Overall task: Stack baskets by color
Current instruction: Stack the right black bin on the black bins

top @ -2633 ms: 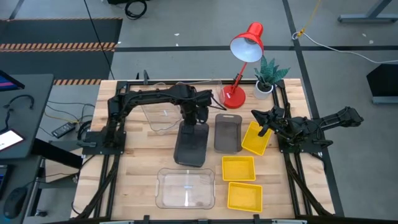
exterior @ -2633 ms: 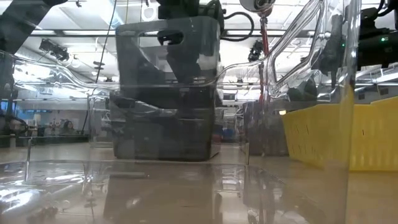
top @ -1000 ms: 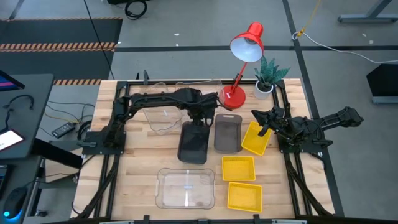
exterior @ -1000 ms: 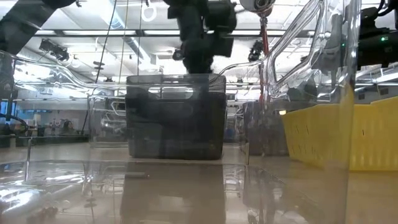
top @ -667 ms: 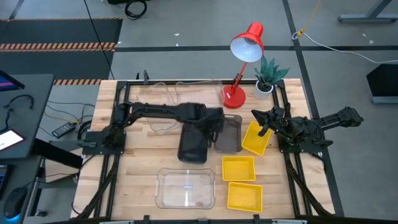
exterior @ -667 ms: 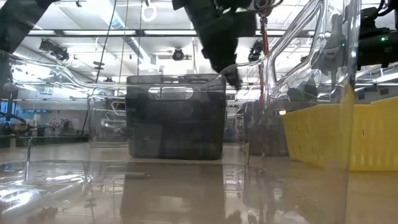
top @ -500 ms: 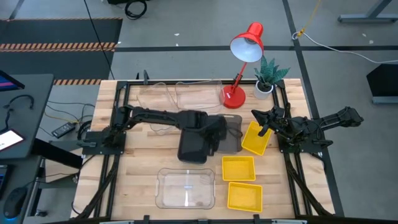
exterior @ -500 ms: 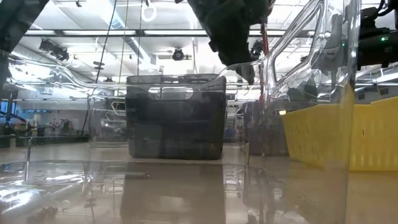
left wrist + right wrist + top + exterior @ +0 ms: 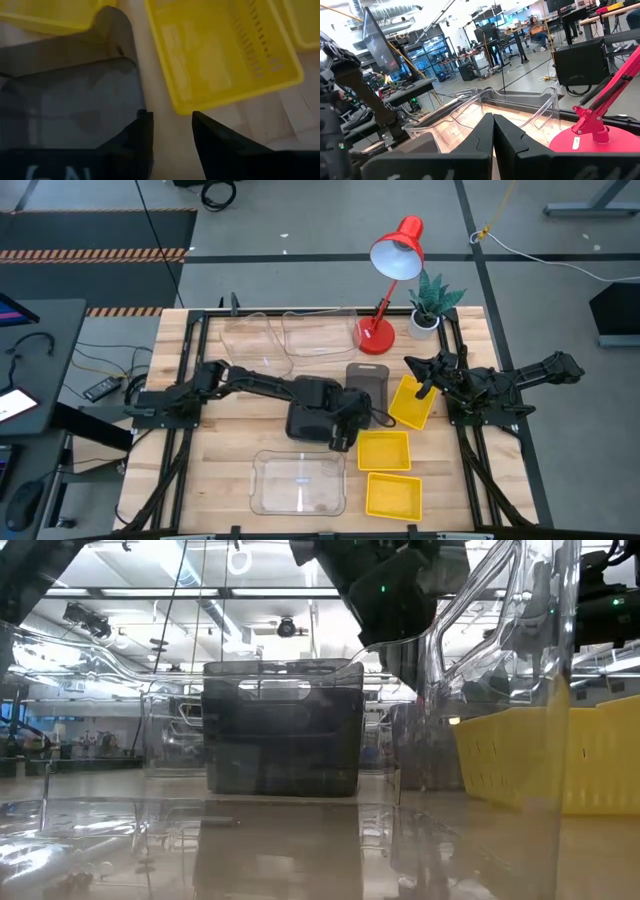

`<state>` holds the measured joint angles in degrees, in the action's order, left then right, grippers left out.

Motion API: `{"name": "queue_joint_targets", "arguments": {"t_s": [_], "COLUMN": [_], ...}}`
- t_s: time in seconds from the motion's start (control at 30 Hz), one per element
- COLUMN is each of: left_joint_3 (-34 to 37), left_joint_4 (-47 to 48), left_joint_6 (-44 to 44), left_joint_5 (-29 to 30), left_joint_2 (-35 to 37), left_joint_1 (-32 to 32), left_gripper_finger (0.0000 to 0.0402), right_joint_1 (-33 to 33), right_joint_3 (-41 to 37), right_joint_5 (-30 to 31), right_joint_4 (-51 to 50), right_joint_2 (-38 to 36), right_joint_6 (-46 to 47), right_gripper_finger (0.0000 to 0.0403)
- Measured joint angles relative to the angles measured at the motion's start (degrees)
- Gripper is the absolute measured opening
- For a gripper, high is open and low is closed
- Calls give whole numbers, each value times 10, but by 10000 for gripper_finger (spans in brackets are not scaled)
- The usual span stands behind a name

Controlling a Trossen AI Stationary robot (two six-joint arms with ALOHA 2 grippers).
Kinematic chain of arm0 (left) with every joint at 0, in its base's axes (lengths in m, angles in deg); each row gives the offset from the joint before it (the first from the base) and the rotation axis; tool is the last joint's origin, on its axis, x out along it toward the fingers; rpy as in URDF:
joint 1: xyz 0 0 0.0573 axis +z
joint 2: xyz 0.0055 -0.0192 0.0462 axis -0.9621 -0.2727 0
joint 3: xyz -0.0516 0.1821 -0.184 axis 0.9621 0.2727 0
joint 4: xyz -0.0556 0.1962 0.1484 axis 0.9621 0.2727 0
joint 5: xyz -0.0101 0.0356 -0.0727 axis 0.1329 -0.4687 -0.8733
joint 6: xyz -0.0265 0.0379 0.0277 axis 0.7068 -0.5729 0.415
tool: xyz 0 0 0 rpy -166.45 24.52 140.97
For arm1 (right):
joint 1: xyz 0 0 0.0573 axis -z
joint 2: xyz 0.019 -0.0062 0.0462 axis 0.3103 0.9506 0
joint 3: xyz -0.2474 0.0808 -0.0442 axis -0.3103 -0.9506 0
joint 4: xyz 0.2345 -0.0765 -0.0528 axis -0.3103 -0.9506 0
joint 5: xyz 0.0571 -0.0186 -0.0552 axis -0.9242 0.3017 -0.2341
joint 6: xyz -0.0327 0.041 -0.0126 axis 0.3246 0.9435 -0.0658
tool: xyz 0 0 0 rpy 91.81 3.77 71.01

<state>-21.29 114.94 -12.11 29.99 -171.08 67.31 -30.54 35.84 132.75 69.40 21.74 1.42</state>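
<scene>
Two dark grey baskets stand side by side mid-table: one (image 9: 300,423) partly under my left arm, the other (image 9: 368,380) to its right. Three yellow baskets lie right of them: a tilted one (image 9: 410,402), one (image 9: 384,450) nearer, one (image 9: 393,495) at the near edge. Clear baskets sit at the far edge (image 9: 320,332) and the near edge (image 9: 298,480). My left gripper (image 9: 170,120) is open, slanting down over the bare strip between the right grey basket (image 9: 70,95) and a yellow basket (image 9: 225,50). My right gripper (image 9: 492,132) is shut, by the table's right side. My left gripper has one fingertip (image 9: 145,120) at the side rim of the grey basket (image 9: 137,85) near its near corner; I cannot tell whether it touches. The other fingertip (image 9: 200,122) is over bare wood, short of the yellow basket.
A red desk lamp (image 9: 392,280) and a small potted plant (image 9: 430,305) stand at the far right. Black frame rails run along the table's left and right sides. Bare wood shows at the near left (image 9: 215,470).
My left gripper has swung from above the left grey basket's far end toward the table's right and near edges, sinking and tipping further down, and now points between the right grey basket and a yellow one. The left grey basket, raised before, now stands on the table; the other baskets have not moved.
</scene>
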Motion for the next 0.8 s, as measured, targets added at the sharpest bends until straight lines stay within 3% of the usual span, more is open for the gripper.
{"name": "queue_joint_targets", "arguments": {"t_s": [0.8], "left_joint_3": [-24], "left_joint_4": [7], "left_joint_6": [-19], "left_joint_5": [17], "left_joint_2": [-1], "left_joint_1": [12], "left_gripper_finger": [141], "right_joint_1": [0], "right_joint_3": [0], "right_joint_5": [-1], "right_joint_4": [0], "right_joint_2": [0], "right_joint_6": [0], "right_gripper_finger": [12]}}
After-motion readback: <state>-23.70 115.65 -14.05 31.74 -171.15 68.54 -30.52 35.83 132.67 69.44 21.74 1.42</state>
